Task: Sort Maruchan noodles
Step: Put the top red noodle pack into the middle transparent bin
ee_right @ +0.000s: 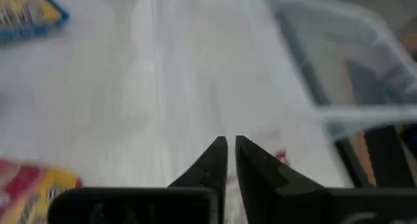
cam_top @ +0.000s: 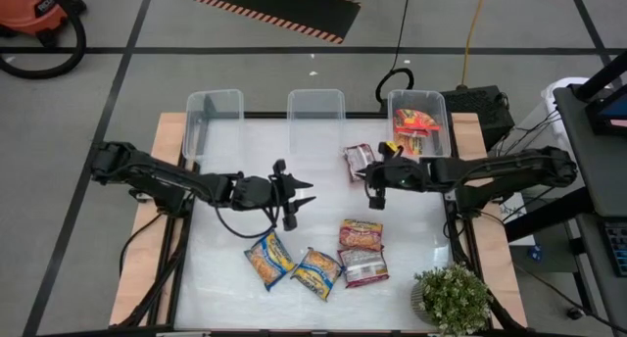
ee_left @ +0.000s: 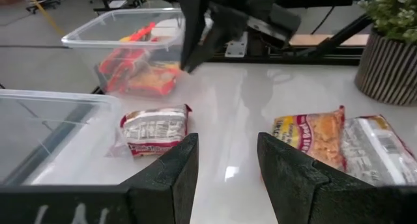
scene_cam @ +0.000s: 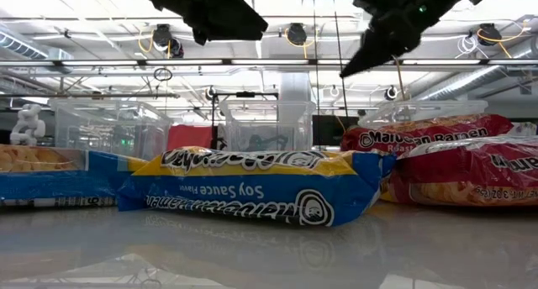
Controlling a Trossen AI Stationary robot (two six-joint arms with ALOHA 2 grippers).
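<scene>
partly hidden: maroon packet point(ee_right: 277, 157) behind right hand point(ee_right: 230, 146) | blurred: blue packet point(ee_right: 26, 15)

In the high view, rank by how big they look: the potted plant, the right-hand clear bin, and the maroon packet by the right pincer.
1. Potted plant and right-hand clear bin: look about alike, so unranked.
2. Maroon packet: clearly smallest, lying beside the right pincer.

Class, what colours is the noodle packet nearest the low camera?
The soy sauce packet is blue and yellow, clearest in the low view.

The 2 arms are dark and jointed, with black cables, each ending in 2 tapered matte-black fingers point(ee_left: 169, 178).
</scene>
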